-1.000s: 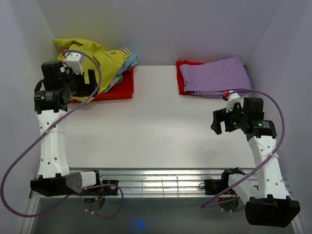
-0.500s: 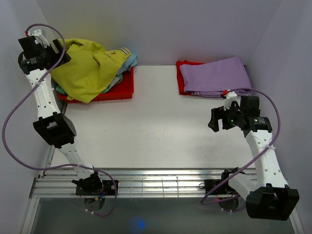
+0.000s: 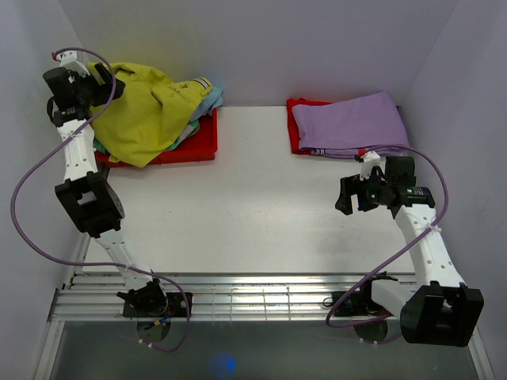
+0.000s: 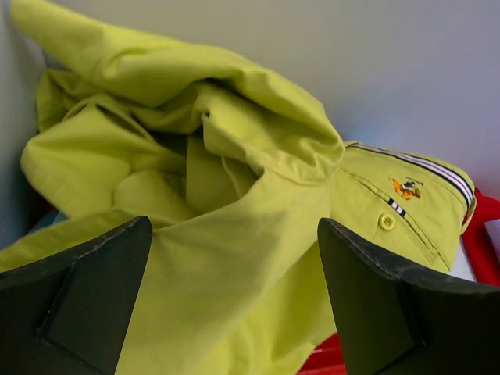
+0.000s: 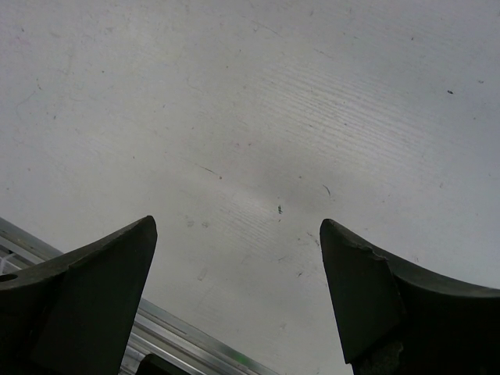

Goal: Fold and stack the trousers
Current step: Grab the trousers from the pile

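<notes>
From my console I saw the left gripper (image 4: 233, 225) reaching into the far-left corner of the table (image 3: 238, 198), its jaws spread wide with nothing between them. It hung just above the trousers (image 3: 142, 111) without touching the cloth, as far as the wrist view let me judge. The trousers lay in a crumpled heap on the red tray (image 3: 196, 147) at the far left, spilling over its left and near edges. They were draped over other garments (image 3: 207, 93), light blue and patterned, that peeked out at the heap's right side. Through the left wrist camera the yellow fabric filled most of the picture, bunched in deep folds. A small embroidered emblem (image 4: 406, 187), a yellow button (image 4: 386, 222) and a dark-and-white striped trim (image 4: 426, 166) showed on its right part. The right gripper (image 3: 345, 196) hovered over bare table on the right side, well apart from the trousers. Its jaws were also wide and empty, and its wrist camera showed only the scuffed white surface and a strip of the metal rail (image 5: 180, 332) at the near edge. Beyond it, at the far right, a folded lilac garment (image 3: 348, 120) lay on a second red tray (image 3: 294, 131).
</notes>
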